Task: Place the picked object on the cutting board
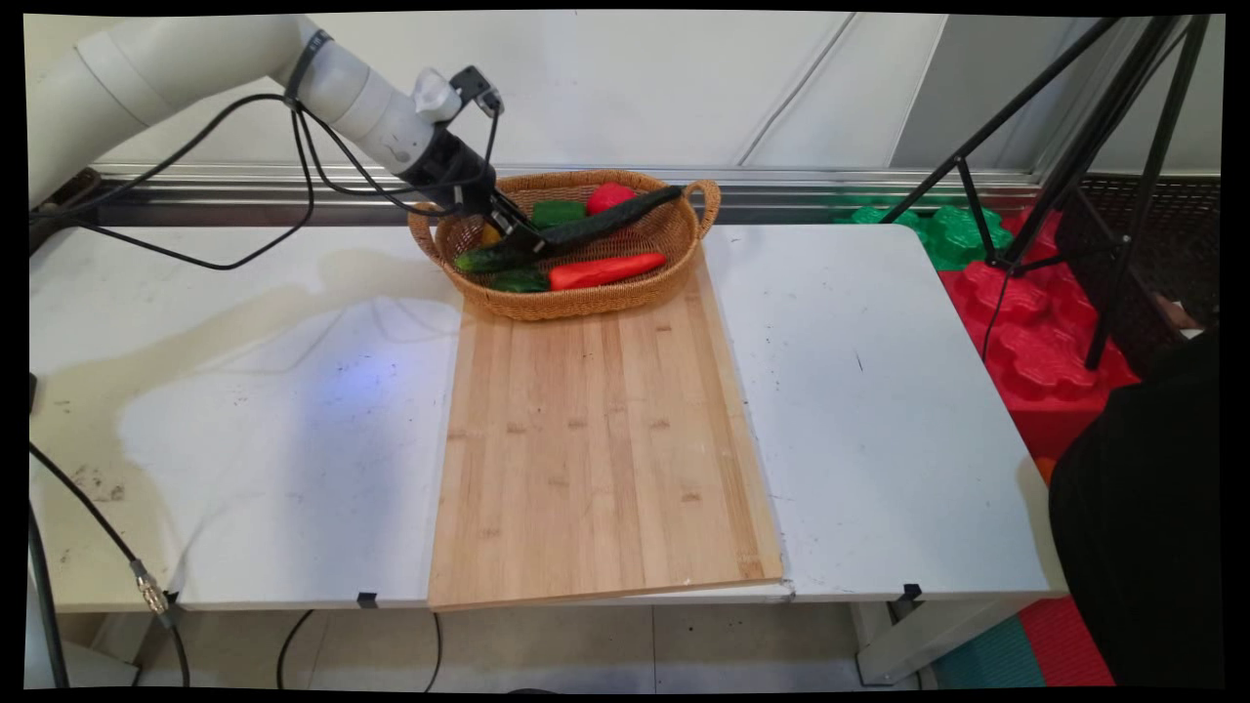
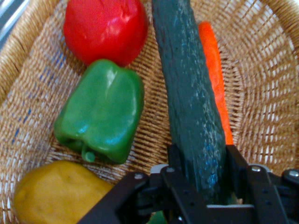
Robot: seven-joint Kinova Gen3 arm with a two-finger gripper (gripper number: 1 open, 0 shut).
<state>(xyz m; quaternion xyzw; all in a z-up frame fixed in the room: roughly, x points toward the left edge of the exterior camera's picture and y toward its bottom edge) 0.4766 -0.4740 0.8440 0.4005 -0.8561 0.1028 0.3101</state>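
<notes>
Two gripper [image 2: 203,161] fingers clamping cucumber [image 2: 189,88], inside basket [image 1: 684,210], board [image 1: 596,439] bare

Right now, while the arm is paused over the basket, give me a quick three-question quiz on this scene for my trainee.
1. True or false: the gripper has its fingers on either side of the cucumber.
2. In the hand view, which vegetable lies between the red pepper and the yellow one? A) carrot B) green bell pepper C) tomato
3. Fill in: the wicker basket stands on the far end of the wooden ______.

Key: 1 true; 2 B, the green bell pepper; 3 cutting board.
</notes>
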